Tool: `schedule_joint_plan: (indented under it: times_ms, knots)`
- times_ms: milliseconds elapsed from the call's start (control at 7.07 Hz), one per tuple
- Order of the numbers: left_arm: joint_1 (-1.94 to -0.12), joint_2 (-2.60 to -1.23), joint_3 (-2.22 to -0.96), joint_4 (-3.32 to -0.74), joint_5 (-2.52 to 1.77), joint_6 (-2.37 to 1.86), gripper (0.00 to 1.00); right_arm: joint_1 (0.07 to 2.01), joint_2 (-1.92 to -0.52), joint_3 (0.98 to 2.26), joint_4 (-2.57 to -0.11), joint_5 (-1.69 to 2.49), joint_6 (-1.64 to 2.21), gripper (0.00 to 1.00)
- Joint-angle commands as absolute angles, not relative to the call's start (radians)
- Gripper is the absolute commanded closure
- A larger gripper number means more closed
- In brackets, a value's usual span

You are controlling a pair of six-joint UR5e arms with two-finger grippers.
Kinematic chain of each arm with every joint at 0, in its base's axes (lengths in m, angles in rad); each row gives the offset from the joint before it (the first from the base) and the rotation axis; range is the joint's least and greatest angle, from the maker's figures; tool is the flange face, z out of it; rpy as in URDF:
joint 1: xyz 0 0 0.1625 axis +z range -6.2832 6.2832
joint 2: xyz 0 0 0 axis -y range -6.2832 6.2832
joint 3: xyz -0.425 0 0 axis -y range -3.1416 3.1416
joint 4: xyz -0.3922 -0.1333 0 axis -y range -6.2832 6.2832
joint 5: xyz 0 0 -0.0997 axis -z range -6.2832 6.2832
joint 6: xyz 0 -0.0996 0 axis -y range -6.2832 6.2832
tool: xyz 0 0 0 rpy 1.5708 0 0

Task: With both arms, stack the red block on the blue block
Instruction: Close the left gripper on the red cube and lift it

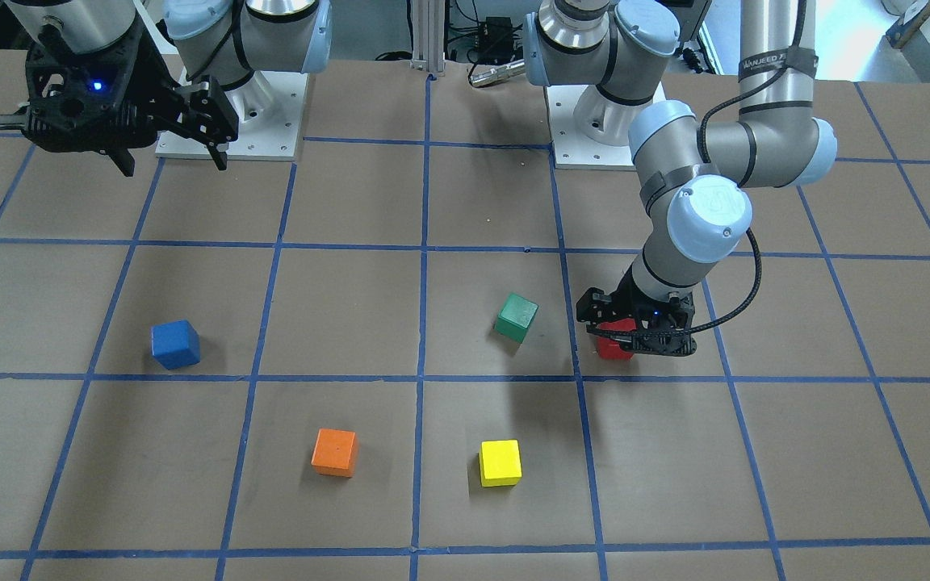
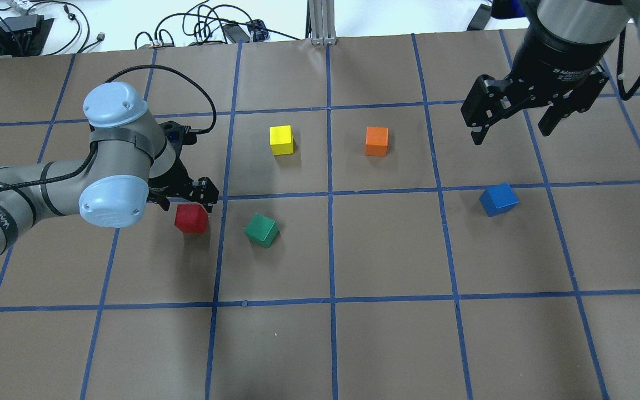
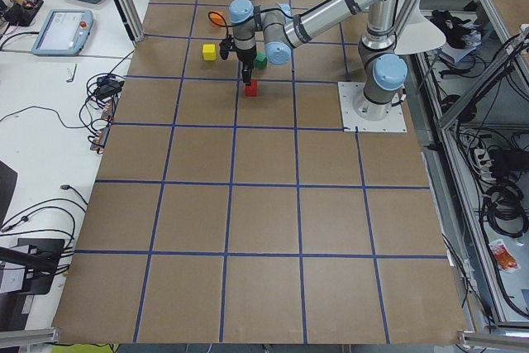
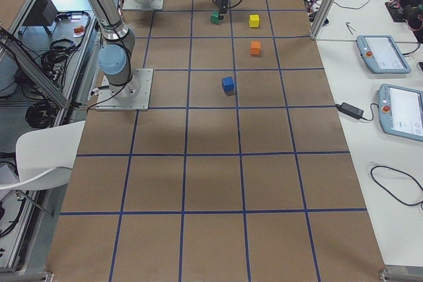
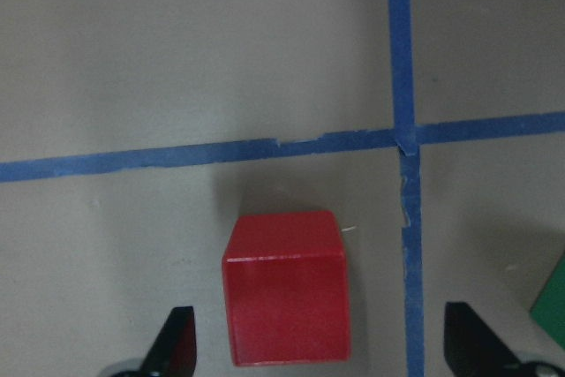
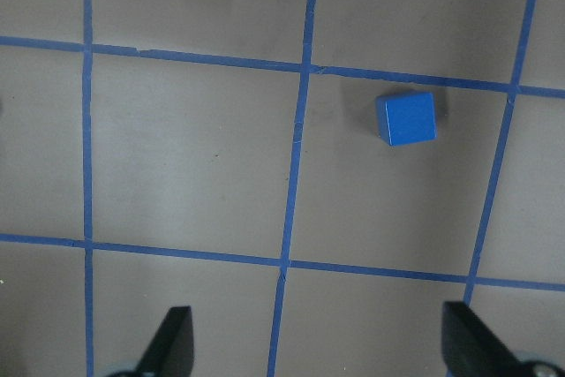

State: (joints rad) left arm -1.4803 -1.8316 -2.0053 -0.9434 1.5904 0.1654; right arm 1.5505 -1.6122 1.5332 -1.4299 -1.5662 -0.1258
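The red block sits on the brown table on the robot's left side, beside a blue tape crossing. My left gripper is low over it and open; in the left wrist view the red block lies between the two fingers, which stand apart from its sides. The front view shows the left gripper still above the red block. The blue block sits alone on the right side. My right gripper is open and empty, high above the table, and the blue block shows far below it.
A green block lies tilted just to the right of the red one. A yellow block and an orange block sit farther out near the middle. Blue tape lines grid the table.
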Motion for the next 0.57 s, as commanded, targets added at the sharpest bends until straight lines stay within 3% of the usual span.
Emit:
schedule_joint_plan:
  times_ms: [0, 283, 425]
  knots:
    - [-1.479, -1.876, -2.016, -0.896, 1.597, 0.166, 0.00, 1.551, -1.614, 1.534, -1.430, -1.566, -0.126, 0.00]
    - [-1.467, -1.890, -2.017, -0.881, 1.611, 0.164, 0.00, 1.549, -1.612, 1.535, -1.431, -1.566, -0.127, 0.00]
    - [-1.466, -1.890, -2.013, -0.881, 1.615, 0.120, 0.42, 1.549, -1.612, 1.534, -1.430, -1.566, -0.127, 0.00]
